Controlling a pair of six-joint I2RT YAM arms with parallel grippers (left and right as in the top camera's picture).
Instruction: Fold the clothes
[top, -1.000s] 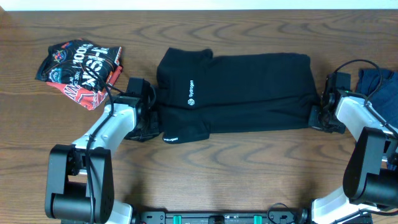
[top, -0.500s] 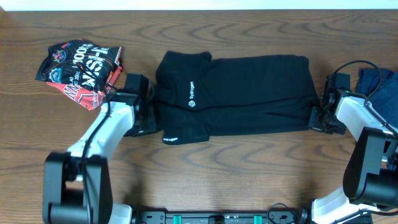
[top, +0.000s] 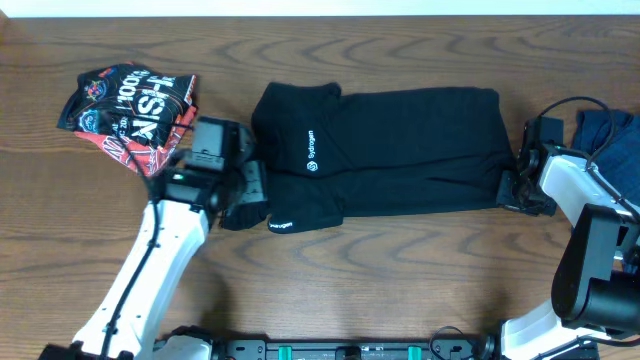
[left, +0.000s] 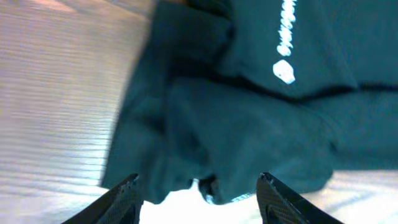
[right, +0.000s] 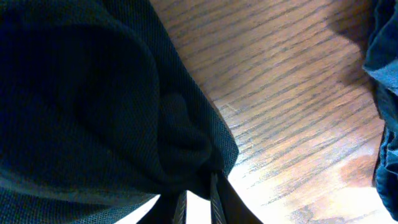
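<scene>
A black shirt (top: 400, 150) with a small white logo lies folded lengthwise across the middle of the table. My left gripper (top: 245, 195) hovers over its left end. In the left wrist view the left gripper (left: 199, 180) is open, its fingertips (left: 132, 183) wide apart above the shirt (left: 249, 112) with nothing between them. My right gripper (top: 508, 188) sits at the shirt's right edge. The right wrist view has the right gripper (right: 199, 186) with its jaws nearly together and a bunched fold of the shirt (right: 93, 106) pinched at their tips.
A crumpled black plastic package with red and white print (top: 130, 110) lies at the back left, close to my left arm. A blue garment (top: 610, 140) lies at the right edge, also visible as blue cloth (right: 385, 93) in the right wrist view. Bare wood surrounds the shirt.
My left gripper has let go of the shirt's left end, opened and lifted off the table. The right gripper has stayed at the right edge.
</scene>
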